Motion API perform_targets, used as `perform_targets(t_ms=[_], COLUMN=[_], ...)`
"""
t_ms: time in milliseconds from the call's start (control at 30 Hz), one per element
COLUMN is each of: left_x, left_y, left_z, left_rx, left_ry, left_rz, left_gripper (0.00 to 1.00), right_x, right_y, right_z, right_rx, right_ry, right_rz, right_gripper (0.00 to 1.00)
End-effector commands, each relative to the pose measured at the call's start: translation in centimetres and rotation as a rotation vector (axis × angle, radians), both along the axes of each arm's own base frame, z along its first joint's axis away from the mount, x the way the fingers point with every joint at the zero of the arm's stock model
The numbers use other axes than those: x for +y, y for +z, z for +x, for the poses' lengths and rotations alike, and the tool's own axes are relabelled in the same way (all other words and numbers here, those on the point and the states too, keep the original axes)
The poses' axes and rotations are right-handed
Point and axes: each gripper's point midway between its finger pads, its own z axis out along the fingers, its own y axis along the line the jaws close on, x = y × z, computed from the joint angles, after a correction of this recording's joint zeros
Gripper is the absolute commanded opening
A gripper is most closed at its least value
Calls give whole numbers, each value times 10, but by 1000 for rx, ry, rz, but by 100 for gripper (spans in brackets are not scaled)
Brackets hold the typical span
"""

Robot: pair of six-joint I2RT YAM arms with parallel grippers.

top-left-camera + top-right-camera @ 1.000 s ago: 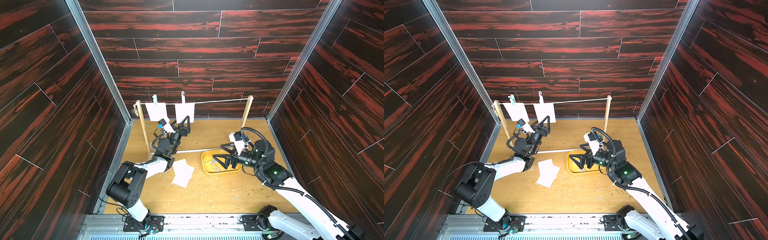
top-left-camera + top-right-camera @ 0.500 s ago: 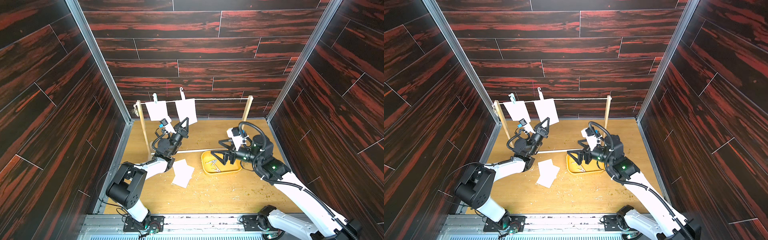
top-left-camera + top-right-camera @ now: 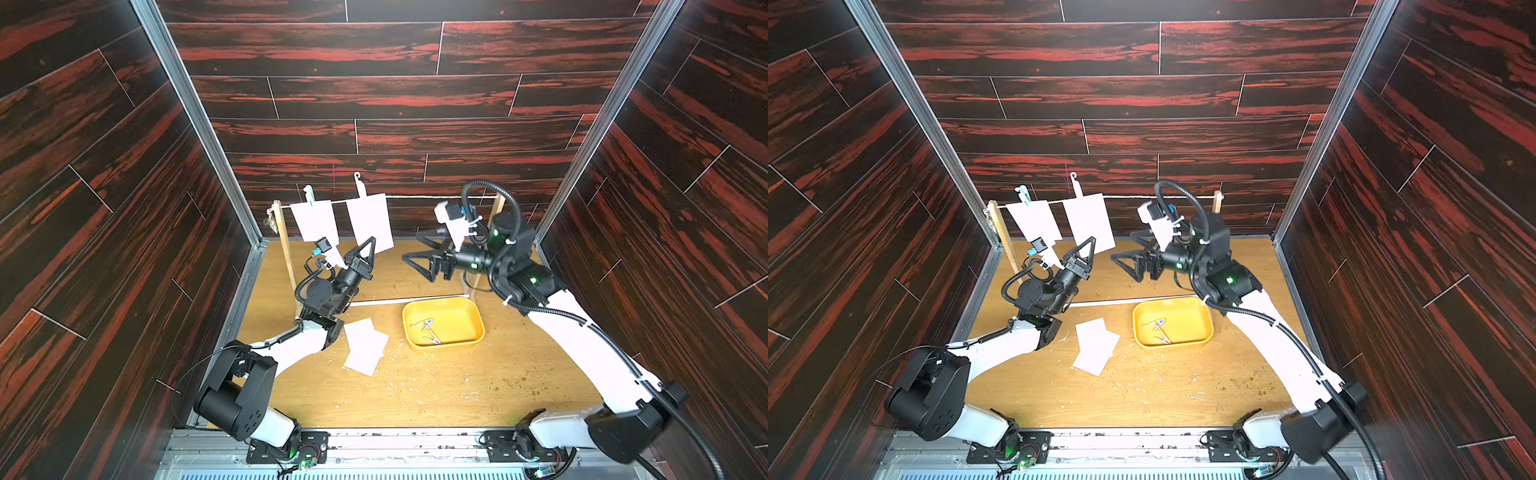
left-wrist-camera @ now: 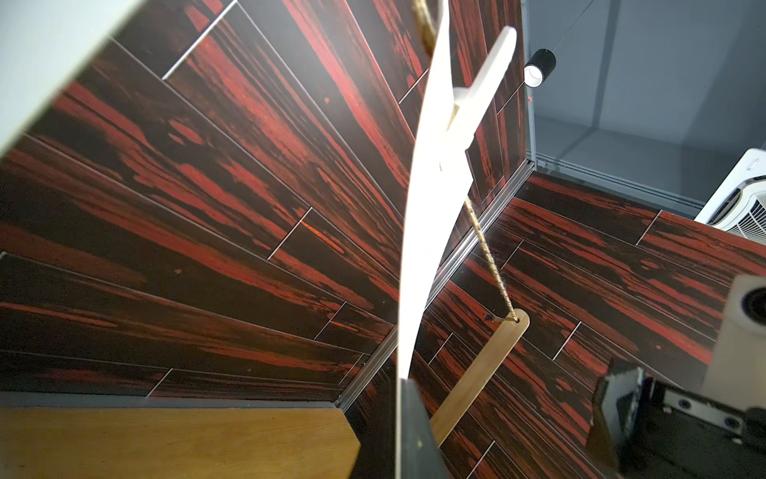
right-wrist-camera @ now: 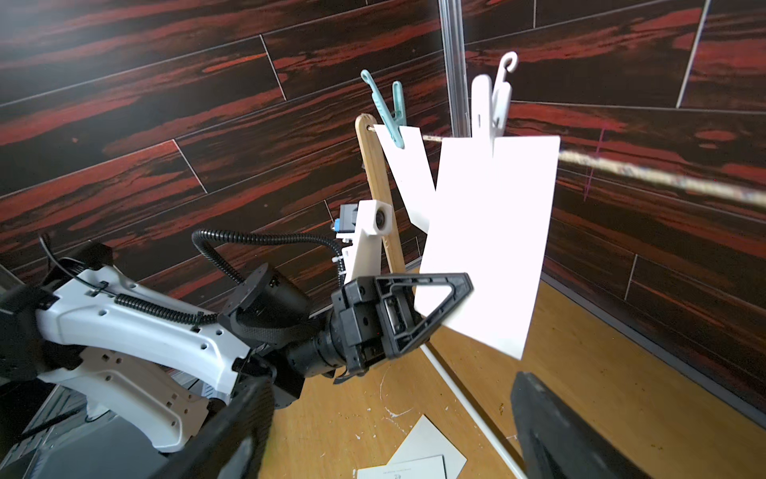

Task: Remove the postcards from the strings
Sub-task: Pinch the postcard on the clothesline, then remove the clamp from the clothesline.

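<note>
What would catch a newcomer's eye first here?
Two white postcards hang pegged on the string at the back; the left pincer is shut on the lower corner of the one nearer the middle. The right pincer stands open beside it, and a yellow tray sits on the table in front.

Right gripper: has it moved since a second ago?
Yes. The right gripper has lifted away from the yellow tray, up and back toward the hanging postcard that the left gripper is shut on.
</note>
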Motion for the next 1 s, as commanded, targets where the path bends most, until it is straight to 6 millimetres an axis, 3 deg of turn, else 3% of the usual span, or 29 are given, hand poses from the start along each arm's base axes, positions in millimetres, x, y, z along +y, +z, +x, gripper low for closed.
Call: perform_targets(t_ms=[0,367,667,967], left_x=[3,5,14,16], left_y=[15,14,14,11], left_z=[-9,-11,-9,-7], left_rx=[-22,-13,6,20], left_ry=[-36,-97,-142,-167], left_rz=[-22,-19,-8,1], left_gripper=[0,0,0,0], right_x=[19,63,83,97], right_y=[7,48,44,35], right_z=[13,57,95,108], right_rx=[-6,-29,18,37], right_ry=[61,199,215,277], right_rz=[-20,51,103,158], right_gripper=[92,87,88,88])
